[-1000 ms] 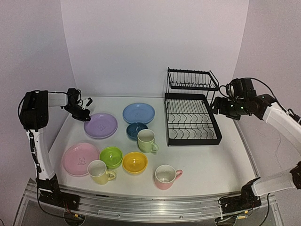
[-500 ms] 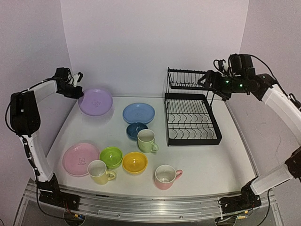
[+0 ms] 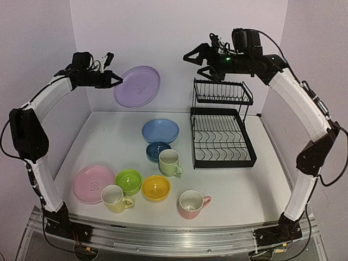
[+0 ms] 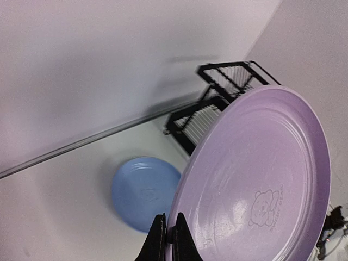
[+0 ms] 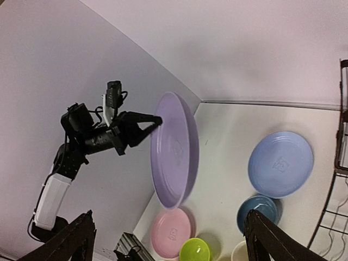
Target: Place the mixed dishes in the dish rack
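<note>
Left claw (image 3: 118,80): mine was clenched tight on the rim of the lilac plate (image 3: 137,86), pinching its 9 o'clock edge in the overhead shot.
Lilac plate: up in the air and stood nearly on edge, over the 11 o'clock corner of the table (image 3: 244,190) (you could even read the little bear print on it from my wrist cam).
Right claw (image 3: 194,62): fingers spread wide with nothing between them, up high above the upper shelf (image 3: 223,92), aimed toward 9 o'clock at the plate, well apart from it.
Dish rack (image 3: 225,163): sat at 2 o'clock on the table, narrow shelf at the back, wide tray in front.
Blue plate (image 3: 160,130): flat on the table, just at 12 o'clock of the dark blue bowl (image 3: 158,149).
Pale green mug (image 3: 169,162): just beside that bowl, at its 5 o'clock.
Front bunch: pink plate (image 3: 93,184) at 8 o'clock of the table, then green bowl (image 3: 129,181) and yellow bowl (image 3: 156,187) side by side.
Yellow mug (image 3: 113,198): at 7 o'clock of the green bowl.
Pink mug (image 3: 191,203): at 4 o'clock of the yellow bowl, handle pointing to 3 o'clock.
</note>
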Available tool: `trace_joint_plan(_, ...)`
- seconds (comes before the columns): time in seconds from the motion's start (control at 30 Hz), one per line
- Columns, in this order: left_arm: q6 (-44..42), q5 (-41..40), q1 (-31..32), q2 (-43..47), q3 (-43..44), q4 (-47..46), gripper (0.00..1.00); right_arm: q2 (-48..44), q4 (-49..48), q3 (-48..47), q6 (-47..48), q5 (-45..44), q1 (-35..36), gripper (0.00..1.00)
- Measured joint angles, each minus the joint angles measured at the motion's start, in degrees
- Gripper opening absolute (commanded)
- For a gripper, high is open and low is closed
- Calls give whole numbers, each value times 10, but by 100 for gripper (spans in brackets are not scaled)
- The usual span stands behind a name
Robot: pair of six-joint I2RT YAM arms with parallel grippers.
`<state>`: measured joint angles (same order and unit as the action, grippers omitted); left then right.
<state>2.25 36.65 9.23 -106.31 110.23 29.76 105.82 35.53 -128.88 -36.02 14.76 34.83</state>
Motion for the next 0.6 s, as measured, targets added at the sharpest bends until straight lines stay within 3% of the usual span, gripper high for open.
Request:
trace_joint_plan(0.13, 43, 54, 67, -15, 15, -12, 0, 54, -1, -47, -23, 31, 2, 89)
trace_joint_plan(0.3, 67, 80, 105, -32, 17, -35, 0, 71, 6, -39, -33, 59, 4, 80)
trace_joint_plan(0.6, 98, 84, 115, -43, 19, -86, 0, 71, 8, -3, -47, 93, 4, 34)
